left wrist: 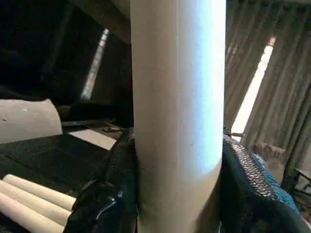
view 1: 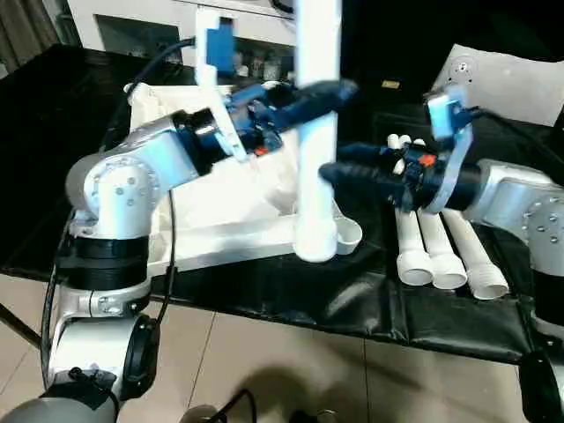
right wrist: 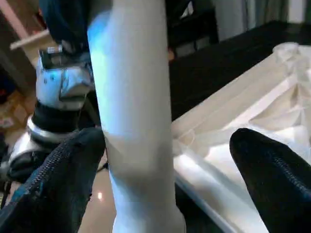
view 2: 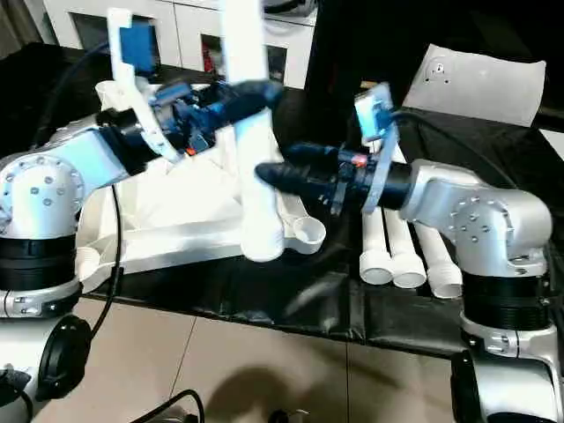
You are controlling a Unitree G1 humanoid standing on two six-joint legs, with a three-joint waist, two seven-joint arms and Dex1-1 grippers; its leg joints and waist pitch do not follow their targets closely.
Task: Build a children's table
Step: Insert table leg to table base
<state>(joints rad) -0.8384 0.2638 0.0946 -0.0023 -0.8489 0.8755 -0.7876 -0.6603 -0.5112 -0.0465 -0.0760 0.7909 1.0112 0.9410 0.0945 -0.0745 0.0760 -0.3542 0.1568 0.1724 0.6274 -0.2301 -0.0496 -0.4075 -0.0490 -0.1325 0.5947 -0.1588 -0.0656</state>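
The white tabletop [view 1: 220, 207] lies underside up on the black-covered table. One white leg [view 1: 317, 176] is held upright in the air near the tabletop's near right corner socket [view 1: 350, 233]. My left gripper [view 1: 330, 91] is shut on the leg's upper part, its fingers [left wrist: 104, 194] pressing both sides. My right gripper [view 1: 330, 172] is open lower down around the leg; one finger [right wrist: 58, 179] is close to the leg [right wrist: 138, 121] and the other stands well apart. Three more legs [view 1: 436, 247] lie side by side under my right forearm.
A white cabinet [view 1: 132, 26] with dark compartments stands behind the table. A white pillow-like slab [view 1: 511, 79] lies at the back right. The table's front edge [view 1: 352, 330] runs just past the legs' ends, with tiled floor [view 1: 291, 379] below.
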